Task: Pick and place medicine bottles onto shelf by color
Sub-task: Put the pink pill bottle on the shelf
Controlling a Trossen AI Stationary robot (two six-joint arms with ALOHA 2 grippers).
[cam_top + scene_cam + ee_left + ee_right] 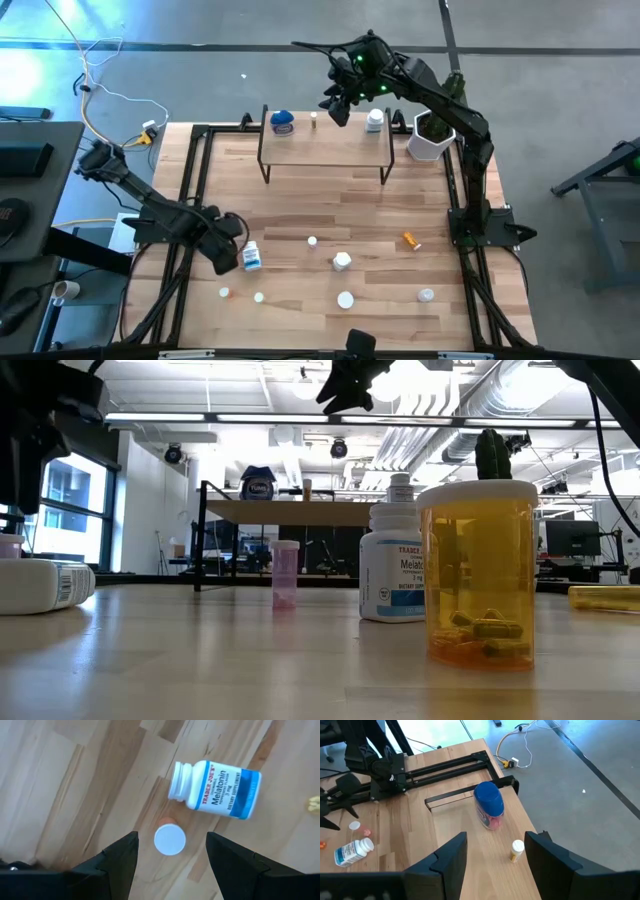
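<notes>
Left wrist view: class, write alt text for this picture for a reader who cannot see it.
The left gripper hangs open above a wooden tabletop, its two dark fingers either side of a small upright bottle with a round white cap. Just beyond lies a white, blue-labelled melatonin bottle on its side.

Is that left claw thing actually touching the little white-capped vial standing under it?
Apart. The left wrist view shows the small white-capped vial standing between the left tool's open dark fingers, bare wood visible on both sides.
</notes>
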